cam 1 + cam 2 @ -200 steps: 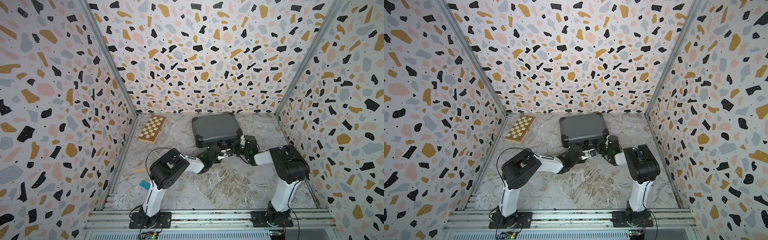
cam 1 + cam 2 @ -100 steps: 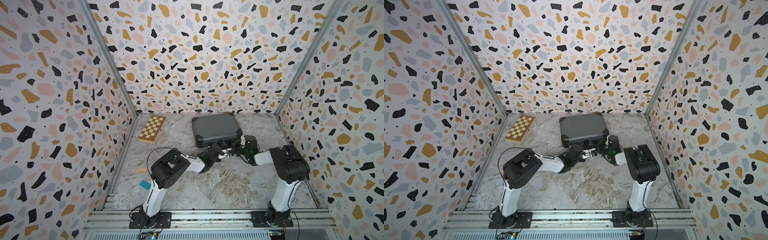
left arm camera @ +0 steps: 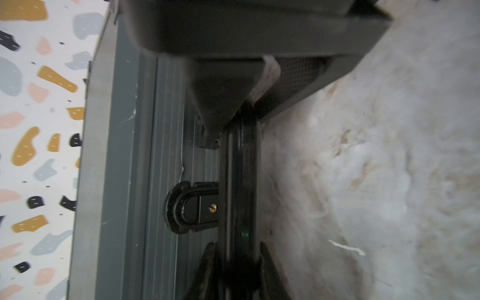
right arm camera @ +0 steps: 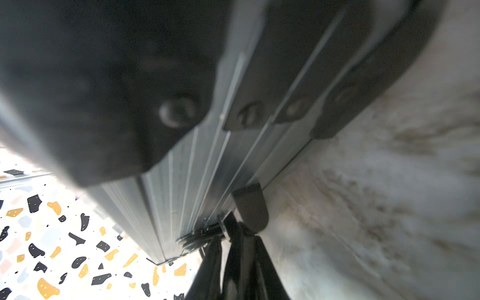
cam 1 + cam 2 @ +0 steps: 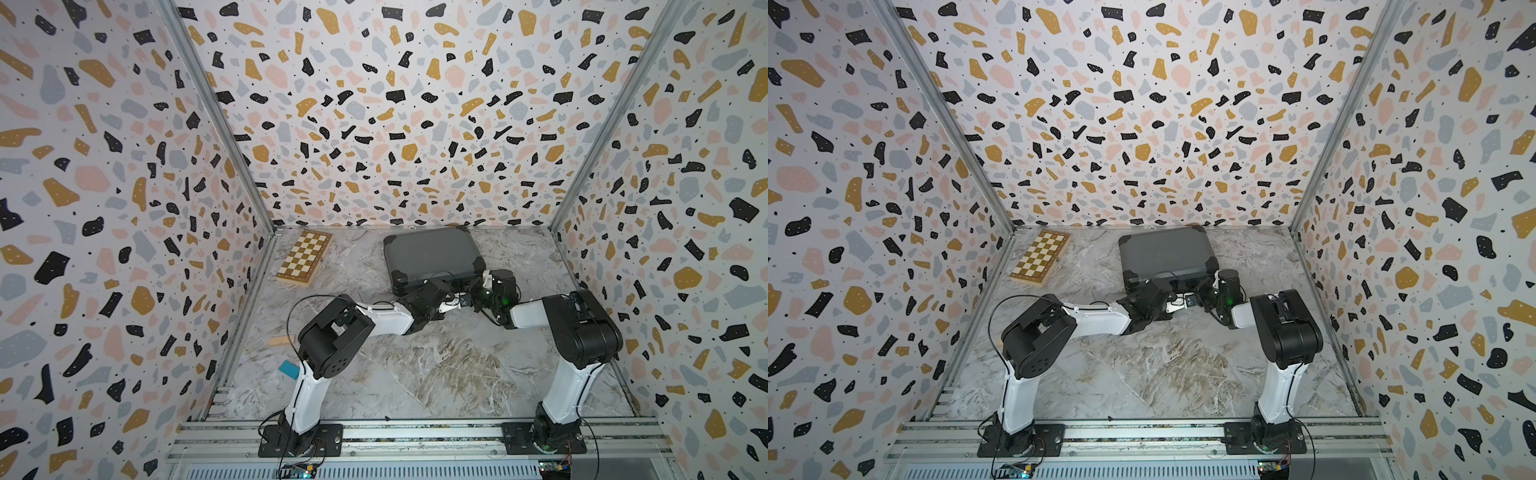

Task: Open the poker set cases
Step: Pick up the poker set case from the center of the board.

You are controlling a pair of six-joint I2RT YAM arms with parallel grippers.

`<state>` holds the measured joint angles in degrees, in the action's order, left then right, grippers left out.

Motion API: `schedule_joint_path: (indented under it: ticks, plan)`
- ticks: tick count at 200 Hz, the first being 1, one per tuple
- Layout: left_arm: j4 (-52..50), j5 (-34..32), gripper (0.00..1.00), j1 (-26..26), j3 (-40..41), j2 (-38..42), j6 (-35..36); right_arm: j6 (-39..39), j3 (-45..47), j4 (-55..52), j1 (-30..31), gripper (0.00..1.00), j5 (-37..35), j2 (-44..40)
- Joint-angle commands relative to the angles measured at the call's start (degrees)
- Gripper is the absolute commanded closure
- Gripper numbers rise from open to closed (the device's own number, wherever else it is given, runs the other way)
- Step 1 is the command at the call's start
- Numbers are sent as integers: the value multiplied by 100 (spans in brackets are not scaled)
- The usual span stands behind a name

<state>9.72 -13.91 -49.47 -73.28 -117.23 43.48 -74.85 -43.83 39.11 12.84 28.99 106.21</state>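
- Lying flat and closed in both top views, the dark grey poker set case (image 5: pixel 428 253) sits at the back of the marbled table (image 5: pixel 436 374), close to the back wall. Its lid is down and its black corner caps (image 5: pixel 398 277) show.
- In a top view, the left gripper (image 5: pixel 1177 303) and the right gripper (image 5: pixel 1202 297) meet nose to nose just in front of the case's front side, about at its middle. The fingers are too small there to read.
- In both top views, a tan chessboard box (image 5: pixel 305 259) lies well apart from the case, on its left near the side wall. A small tan block (image 5: pixel 281 340) and a teal piece (image 5: pixel 289 369) lie beside the left arm.
- Left wrist view: the left gripper (image 3: pixel 237 259) has its fingers drawn in tight on the black handle (image 3: pixel 237 181). The handle runs between the case's (image 3: pixel 117 155) ribbed front and the table. A handle mount (image 3: pixel 192 207) with a brass screw sits beside the bar. At the bar's far end the right gripper (image 3: pixel 239 114) is pinched onto the same handle.
- Right wrist view, blurred: the right gripper (image 4: pixel 235 255) is closed with the black bar between its fingers. The ribbed front of the case (image 4: pixel 181 194) runs alongside, with the riveted corner caps (image 4: pixel 249 114) close to the lens.
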Motion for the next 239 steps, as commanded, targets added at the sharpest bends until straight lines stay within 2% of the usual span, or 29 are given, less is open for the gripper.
schedule_joint_path:
  ticks: [1, 55, 82, 103, 115, 161, 197, 239]
  plan:
    - [-939, 144, 100, -36, -278, 586, -1169, 399, -293, 323, -79, 78, 504, -663]
    - [-1208, 214, 100, -39, -520, 881, -1688, 815, -173, -497, -328, 50, 458, -1282]
    - [-1593, 271, 100, -32, -827, 998, -2121, 1212, 140, -1056, -723, 44, 451, -1801]
    - [-1973, 312, 100, -36, -1209, 1035, -2598, 1636, 457, -1439, -910, 44, 350, -2313]
    - [-2184, 424, 100, -34, -1392, 1071, -2869, 1774, 642, -1499, -915, 48, 292, -2588]
    - [-2615, 509, 100, -30, -2070, 1213, -3931, 1698, 1295, -1236, -915, 58, 181, -3205]
    - [-2868, 531, 100, -28, -2553, 1292, -4581, 1020, 1771, -62, -792, 65, 221, -2941]
    - [-2793, 653, 100, 34, -2692, 1438, -4999, 507, 1866, 1083, -284, 64, 67, -2264]
